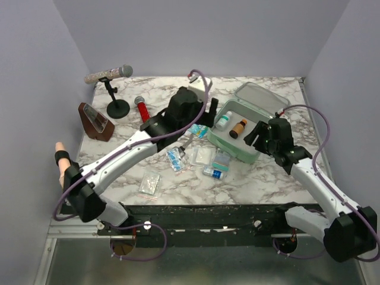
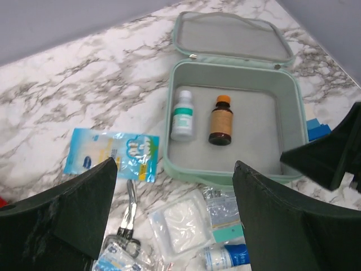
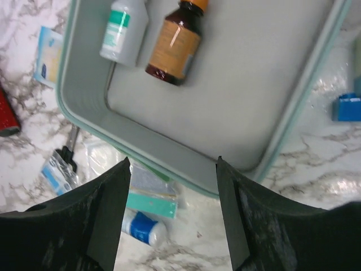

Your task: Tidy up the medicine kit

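Note:
The mint-green medicine kit (image 1: 234,144) lies open at the right of the table, lid (image 1: 258,97) flat behind it. Inside lie a white bottle with a teal label (image 2: 183,114) and an amber bottle with an orange cap (image 2: 221,119). My left gripper (image 2: 175,165) is open and empty, hovering above the kit's near-left rim and loose items: a gauze packet (image 2: 179,224), scissors (image 2: 130,215), a blue-printed packet (image 2: 110,152), a teal-strip bag (image 2: 228,228) and a blue-and-white tube (image 2: 225,258). My right gripper (image 3: 172,161) is open and empty over the kit's near edge.
A microphone on a stand (image 1: 111,75), a red-handled microphone (image 1: 142,109) and a brown wooden stand (image 1: 95,121) sit at the back left. A clear packet (image 1: 149,183) lies near the front. A small blue box (image 3: 347,107) lies to the right of the kit.

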Robot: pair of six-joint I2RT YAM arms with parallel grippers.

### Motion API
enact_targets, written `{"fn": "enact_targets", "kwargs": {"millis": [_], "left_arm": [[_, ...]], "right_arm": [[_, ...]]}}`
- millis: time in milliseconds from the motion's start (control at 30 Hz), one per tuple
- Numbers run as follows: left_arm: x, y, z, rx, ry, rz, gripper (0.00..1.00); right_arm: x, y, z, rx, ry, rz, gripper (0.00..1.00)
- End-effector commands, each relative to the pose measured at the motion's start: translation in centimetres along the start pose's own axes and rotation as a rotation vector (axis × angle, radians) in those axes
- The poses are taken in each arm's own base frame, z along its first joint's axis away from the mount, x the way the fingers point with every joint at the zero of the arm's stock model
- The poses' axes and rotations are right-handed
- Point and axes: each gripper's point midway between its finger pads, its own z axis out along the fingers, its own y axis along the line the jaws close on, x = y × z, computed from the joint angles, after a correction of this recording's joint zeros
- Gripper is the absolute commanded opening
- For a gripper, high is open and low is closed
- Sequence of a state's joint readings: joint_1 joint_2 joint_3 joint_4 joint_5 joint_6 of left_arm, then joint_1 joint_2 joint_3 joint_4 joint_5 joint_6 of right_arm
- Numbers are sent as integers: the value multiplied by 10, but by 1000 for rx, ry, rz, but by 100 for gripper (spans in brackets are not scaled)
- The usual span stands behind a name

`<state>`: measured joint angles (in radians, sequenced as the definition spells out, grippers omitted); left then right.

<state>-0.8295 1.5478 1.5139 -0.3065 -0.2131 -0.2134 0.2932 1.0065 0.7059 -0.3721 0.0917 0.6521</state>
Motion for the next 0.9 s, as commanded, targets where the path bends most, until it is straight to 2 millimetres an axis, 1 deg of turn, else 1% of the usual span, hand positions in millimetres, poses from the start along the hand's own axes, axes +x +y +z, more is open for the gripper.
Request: {"fn": "enact_targets", "kwargs": {"millis": [0,33,67,133,200,300,433,533,733,867], "left_arm": [[51,36,-27,-118,16,-78,91],[64,40,-33,-126,30,-92,91],[72,42,-39,-127,33,-106,91],[96,48,-49,-147,62,-145,90],[113,50,-58,-149,78,-172,90],[133,52,-65,-145,94,-213,89],[148,52,-70,-142,120,-236,88],[154,53,-74,-147,127,-250,88],[162,54,-77,-147,137,-259,88],[165,57,-79,-161,142,-255,88]], "right_arm": [[-47,27,21,-26,-114,52,67],[-50,28,29,-9,-106,52,63],[-50,27,38,6,-89,45,61],[-40,23,58,46,-29,33,59],[-29,18,75,74,21,28,59],[-14,14,95,93,86,31,58],[-7,11,114,118,119,32,54],[-6,12,126,120,127,30,51],[-9,23,147,96,142,29,43],[-12,31,158,75,149,30,41]]}}
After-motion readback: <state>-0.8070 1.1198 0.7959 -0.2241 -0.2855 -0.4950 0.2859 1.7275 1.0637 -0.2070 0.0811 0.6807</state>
